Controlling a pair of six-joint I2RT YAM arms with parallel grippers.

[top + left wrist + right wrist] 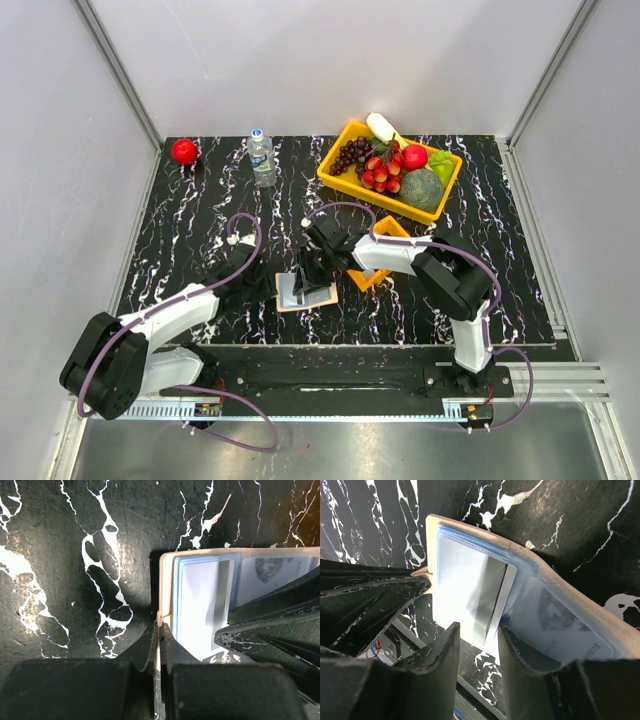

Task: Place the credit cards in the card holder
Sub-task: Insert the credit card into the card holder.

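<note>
Starting with the table (200, 220), you have the card holder (295, 300) lying open near its front edge, between both arms. One silvery credit card (470, 585) lies on the sleeve nearest the left gripper (159, 630). Its long axis runs straight away from the right gripper (479, 645), the one placed to push it. How deep it sits, you cannot tell. The right gripper's jaws stand partly apart, straddling the card's near end, with nothing visibly pinched between them. Your left gripper is clenched on the holder's tan edge, pinning it.
</note>
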